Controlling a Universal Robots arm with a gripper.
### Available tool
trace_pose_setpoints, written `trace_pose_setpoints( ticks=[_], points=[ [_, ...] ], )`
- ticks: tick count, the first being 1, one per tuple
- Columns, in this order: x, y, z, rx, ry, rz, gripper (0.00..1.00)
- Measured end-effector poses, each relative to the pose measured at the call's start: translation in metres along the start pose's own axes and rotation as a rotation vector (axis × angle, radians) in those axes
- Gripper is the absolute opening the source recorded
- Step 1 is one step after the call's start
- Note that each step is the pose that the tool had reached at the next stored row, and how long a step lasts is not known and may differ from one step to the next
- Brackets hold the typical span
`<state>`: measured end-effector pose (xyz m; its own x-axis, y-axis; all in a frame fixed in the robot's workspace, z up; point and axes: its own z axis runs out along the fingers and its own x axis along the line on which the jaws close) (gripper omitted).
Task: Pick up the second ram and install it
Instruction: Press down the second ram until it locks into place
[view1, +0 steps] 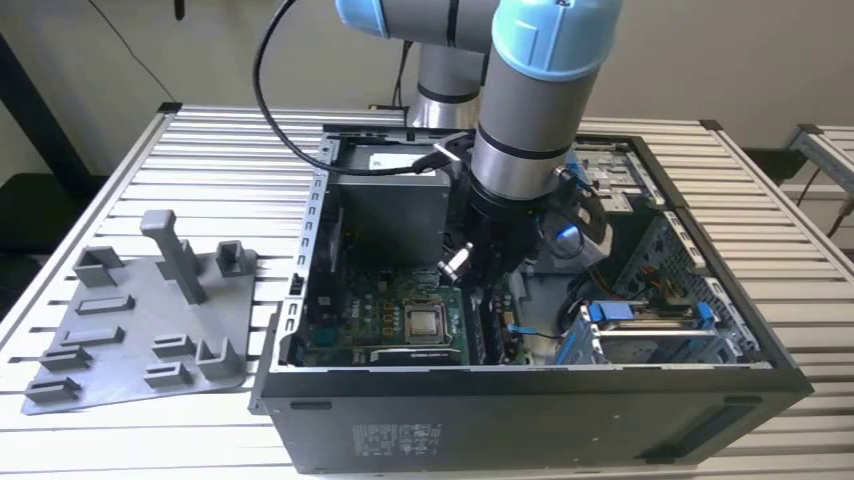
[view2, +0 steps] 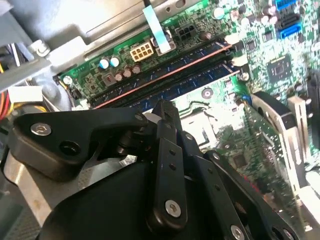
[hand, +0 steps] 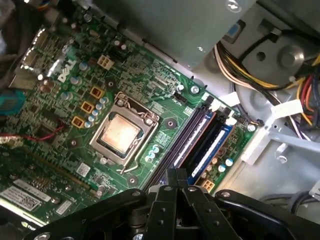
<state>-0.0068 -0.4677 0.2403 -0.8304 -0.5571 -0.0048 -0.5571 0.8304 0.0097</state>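
Observation:
My gripper (view1: 461, 268) hangs inside the open computer case, low over the motherboard's memory slots. In both wrist views its black fingers (hand: 177, 176) are pressed together with nothing showing between them. The fingertips (view2: 165, 107) stand just above one end of the slots. Long dark memory sticks (hand: 189, 142) sit in neighbouring slots (view2: 190, 80), side by side. I cannot tell which of them is the second ram. The grey tray (view1: 134, 330) with upright pegs lies on the table at the exterior view's left, with no dark stick on it.
The black case (view1: 534, 415) walls in the arm on all sides. A filled processor socket (hand: 120, 132) lies beside the slots. A grey power supply box (view1: 387, 205) and bundled cables (hand: 250, 65) crowd the far end. A blue-tabbed drive bay (view1: 627, 320) stands at the exterior view's right.

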Motion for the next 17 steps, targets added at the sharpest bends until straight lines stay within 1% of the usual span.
trace_pose_setpoints(
  ticks=[8, 17],
  points=[
    [0.0, 0.0, 0.0, 0.001, -0.001, -0.146, 0.11],
    [0.0, 0.0, 0.0002, 0.0007, -0.0004, -0.31, 0.11]
  ],
)
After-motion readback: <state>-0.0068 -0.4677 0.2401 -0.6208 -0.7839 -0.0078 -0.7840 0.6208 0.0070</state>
